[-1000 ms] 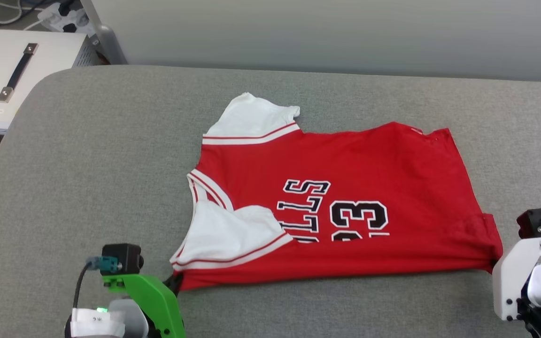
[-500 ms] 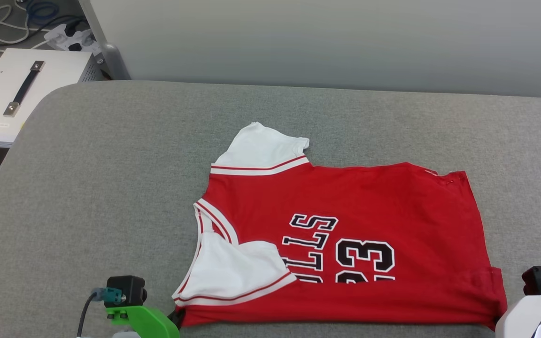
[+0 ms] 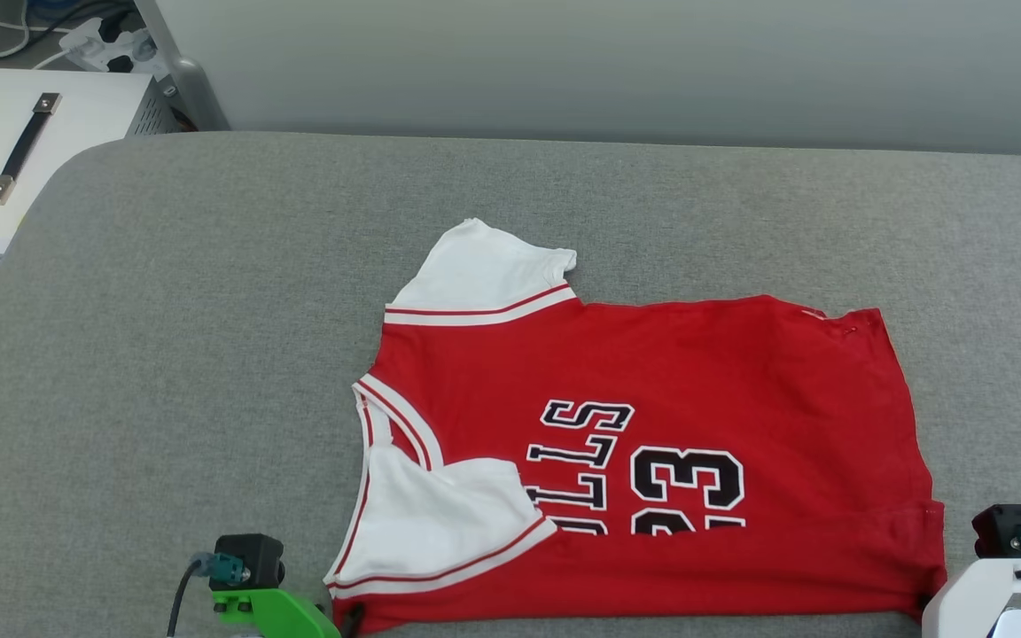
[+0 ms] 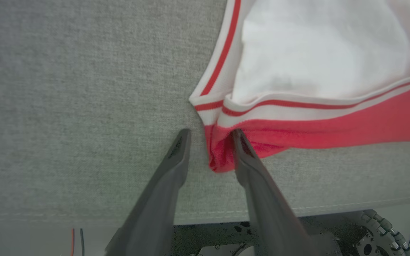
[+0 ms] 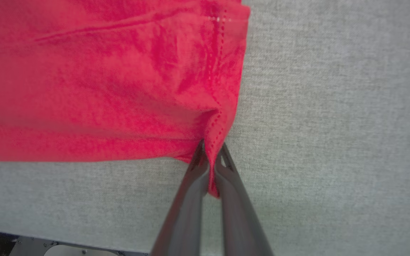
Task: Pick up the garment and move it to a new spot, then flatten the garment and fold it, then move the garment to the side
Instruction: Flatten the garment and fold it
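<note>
Right gripper [image 5: 211, 149] pinches garment [image 5: 101, 89] hem (white box [image 3: 76, 115] far left).

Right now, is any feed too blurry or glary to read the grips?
Head view: sharp, evenly lit, no glare on the garment. Left wrist view: slightly soft, left gripper plainly open. Right wrist view: cloth clear, right gripper visibly pinching it.

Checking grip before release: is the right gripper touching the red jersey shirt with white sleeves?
Touching. Right wrist view: right gripper pinches the red jersey shirt at its hem corner.
</note>
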Robot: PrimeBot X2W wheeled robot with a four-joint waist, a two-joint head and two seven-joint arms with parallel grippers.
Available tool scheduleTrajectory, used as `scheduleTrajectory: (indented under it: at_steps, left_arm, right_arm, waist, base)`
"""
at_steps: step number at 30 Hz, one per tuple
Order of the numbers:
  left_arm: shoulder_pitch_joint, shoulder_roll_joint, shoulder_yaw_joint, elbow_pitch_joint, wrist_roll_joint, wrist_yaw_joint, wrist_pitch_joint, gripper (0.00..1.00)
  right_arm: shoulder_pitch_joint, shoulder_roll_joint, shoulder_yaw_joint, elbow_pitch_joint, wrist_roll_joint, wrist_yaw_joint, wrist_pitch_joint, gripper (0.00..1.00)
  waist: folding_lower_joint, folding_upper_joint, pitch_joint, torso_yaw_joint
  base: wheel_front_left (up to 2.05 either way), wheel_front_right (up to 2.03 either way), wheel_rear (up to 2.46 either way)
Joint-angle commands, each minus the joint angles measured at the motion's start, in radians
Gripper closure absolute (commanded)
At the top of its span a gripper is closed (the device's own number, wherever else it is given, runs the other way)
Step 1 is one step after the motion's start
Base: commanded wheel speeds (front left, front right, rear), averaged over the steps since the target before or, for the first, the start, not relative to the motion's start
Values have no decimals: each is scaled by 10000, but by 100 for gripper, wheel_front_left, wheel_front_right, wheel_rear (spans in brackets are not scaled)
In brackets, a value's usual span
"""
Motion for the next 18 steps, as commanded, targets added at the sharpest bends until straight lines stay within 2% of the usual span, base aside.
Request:
scheduleTrajectory:
  at_steps: [1, 7, 12, 18]
  left_arm:
    - [-146, 10, -1, 138, 27, -53, -20, 0]
    - [-215, 109, 97, 92, 88, -30, -168, 0]
    - [-313, 278, 197, -329, 238, -46, -388, 0]
    - [-694, 430, 556, -1077, 795, -195, -1477, 0]
  right_arm:
    - [-140, -16, -38, 148, 27, -17, -132, 0]
    - [-265, 4, -10, 52, 183, -17, -425, 0]
    - [-303, -121, -57, -547, 523, -17, -573, 0]
    - [-475, -414, 79, -1619, 768, -17, -1591, 0]
  waist:
    - [0, 0, -26, 3]
    - [0, 0, -268, -34]
    - [0, 0, -514, -110]
    - [0, 0, -648, -191]
  base:
    - [0, 0, 0]
    - [0, 0, 0]
    - [0, 0, 0]
    - [0, 0, 0]
